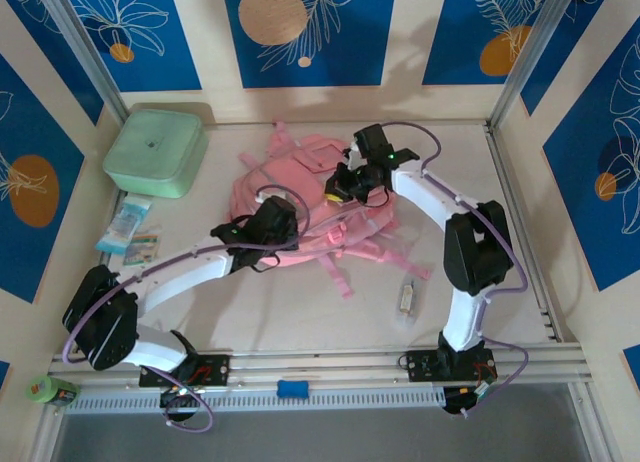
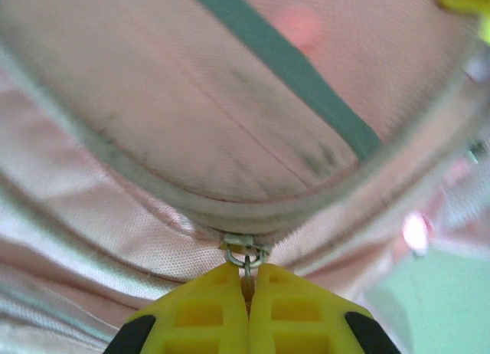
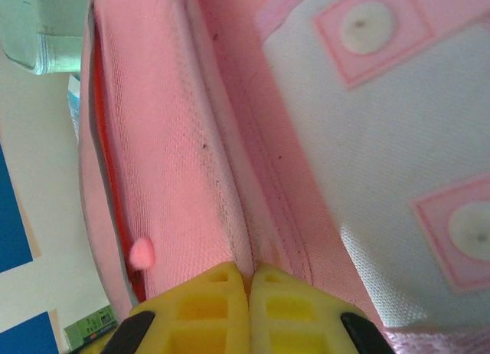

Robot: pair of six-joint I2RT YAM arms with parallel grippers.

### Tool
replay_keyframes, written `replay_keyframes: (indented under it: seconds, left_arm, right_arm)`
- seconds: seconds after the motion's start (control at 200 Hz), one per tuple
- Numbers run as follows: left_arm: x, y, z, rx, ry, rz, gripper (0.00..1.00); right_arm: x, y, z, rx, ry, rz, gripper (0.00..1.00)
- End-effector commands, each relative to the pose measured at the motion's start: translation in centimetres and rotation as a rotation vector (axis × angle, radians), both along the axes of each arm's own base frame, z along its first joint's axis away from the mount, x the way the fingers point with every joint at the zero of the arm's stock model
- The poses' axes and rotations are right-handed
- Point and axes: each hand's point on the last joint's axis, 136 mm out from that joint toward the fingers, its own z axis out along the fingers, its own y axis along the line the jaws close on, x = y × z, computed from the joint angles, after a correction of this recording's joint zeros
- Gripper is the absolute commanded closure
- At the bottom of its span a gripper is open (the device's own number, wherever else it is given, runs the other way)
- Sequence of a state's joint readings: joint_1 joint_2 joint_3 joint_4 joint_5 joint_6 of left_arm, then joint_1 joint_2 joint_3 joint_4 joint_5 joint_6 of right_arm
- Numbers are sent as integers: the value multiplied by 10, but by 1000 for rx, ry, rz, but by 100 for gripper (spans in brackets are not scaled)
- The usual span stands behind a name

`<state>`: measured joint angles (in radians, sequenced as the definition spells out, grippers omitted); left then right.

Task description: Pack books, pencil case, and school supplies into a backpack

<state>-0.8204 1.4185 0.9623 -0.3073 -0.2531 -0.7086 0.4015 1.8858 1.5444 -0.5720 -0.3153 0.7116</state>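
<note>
The pink backpack (image 1: pixel 300 182) lies flat in the middle of the table. My left gripper (image 1: pixel 283 220) rests on its near side. In the left wrist view its yellow fingers (image 2: pixel 207 308) are shut on the small metal zipper pull (image 2: pixel 246 256), which hangs from the slider under a grey-trimmed seam (image 2: pixel 230 212). My right gripper (image 1: pixel 335 192) is over the backpack's right part; there its fingers (image 3: pixel 210 308) are shut on a raised pink fabric seam (image 3: pixel 253 239) of the backpack (image 3: pixel 176 139). The school supplies item (image 1: pixel 407 297), in a clear wrapper, lies right of the straps. The books and pencil case are out of view.
A mint-green lidded box (image 1: pixel 155 152) stands at the back left, with pale blue packets (image 1: pixel 128 227) just in front of it. Pink straps (image 1: pixel 350 267) trail toward the near edge. A small blue item (image 1: pixel 292 389) and a green one (image 1: pixel 50 390) sit on the front rail.
</note>
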Motion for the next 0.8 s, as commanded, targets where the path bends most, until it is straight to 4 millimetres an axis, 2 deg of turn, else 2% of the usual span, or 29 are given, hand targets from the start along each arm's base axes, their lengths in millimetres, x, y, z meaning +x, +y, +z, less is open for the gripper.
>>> replay_keyframes:
  seconds: [0.0,0.04,0.145,0.25,0.265,0.375,0.495,0.615,0.73,0.795]
  left_arm:
    - [-27,-49,4,-55,67,-147,100]
    - [-25,-56,4,-80,65,-161,100]
    - [-13,-53,3,-78,44,-137,100]
    - [-5,-50,1,-72,42,-144,100]
    - [-4,-50,1,-72,41,-151,100]
    - [-4,-59,7,-84,17,-210,100]
    - [-2,-59,12,-89,-10,-219,100]
    - [-5,-58,15,-99,-24,-228,100]
    - [-5,-52,18,-99,-43,-216,100]
    - [-5,-49,19,-94,-47,-217,100]
  right_arm:
    - [43,-7,29,4,-172,30,100]
    - [43,-9,29,-10,-170,37,99]
    - [27,-14,32,25,-147,45,81]
    - [-7,-13,34,88,-97,50,61]
    - [-13,-13,29,93,-78,49,59]
    - [-48,-8,22,153,-11,30,49]
    - [-67,13,16,230,44,55,48]
    - [-62,25,2,222,72,43,50]
    - [-53,29,-5,219,83,29,58]
    - [-49,27,-9,193,78,23,72]
